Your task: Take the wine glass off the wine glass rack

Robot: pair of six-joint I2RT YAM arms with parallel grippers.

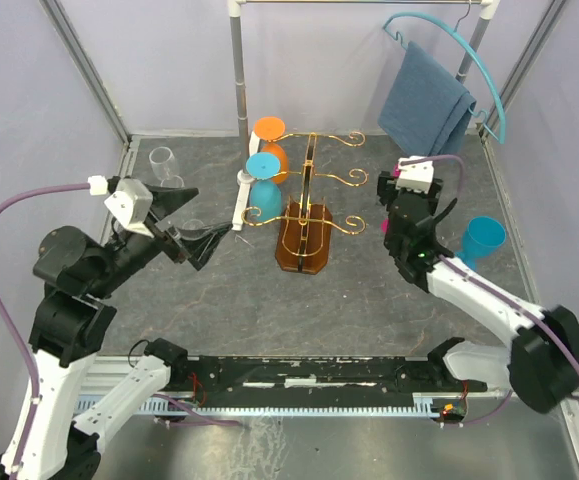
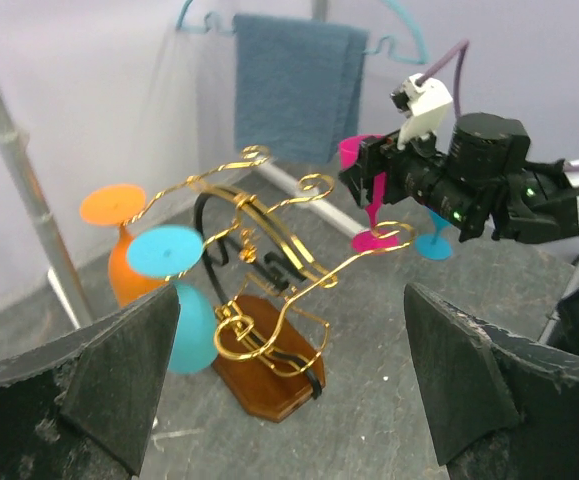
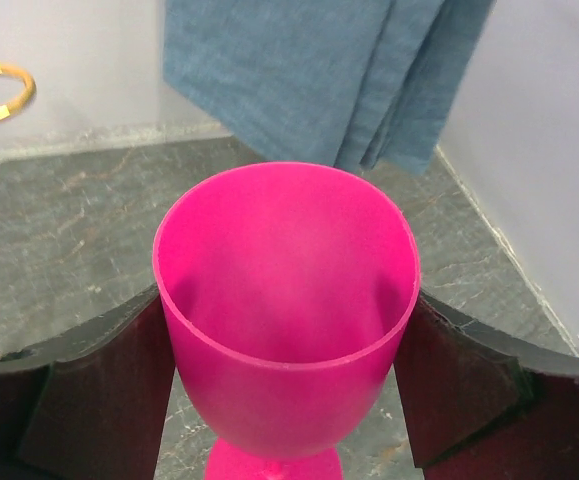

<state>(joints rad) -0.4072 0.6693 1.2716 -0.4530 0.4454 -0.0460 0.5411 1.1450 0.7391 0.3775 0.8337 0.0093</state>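
The wine glass rack (image 1: 306,212) is gold wire on a brown wooden base and stands mid-table; it also shows in the left wrist view (image 2: 269,290). An orange glass (image 1: 269,143) and a light blue glass (image 1: 263,190) hang on its left side. My right gripper (image 1: 389,205) is shut on the bowl of a pink wine glass (image 3: 287,310), just right of the rack's arm ends. In the left wrist view the pink glass's foot (image 2: 381,238) sits at a curled arm tip; I cannot tell if they touch. My left gripper (image 1: 209,215) is open and empty left of the rack.
A light blue glass (image 1: 484,240) stands on the table at the right. A clear glass (image 1: 164,165) stands at the back left. A blue towel (image 1: 424,95) hangs on a teal hanger at the back right. A grey pole (image 1: 237,60) rises behind the rack.
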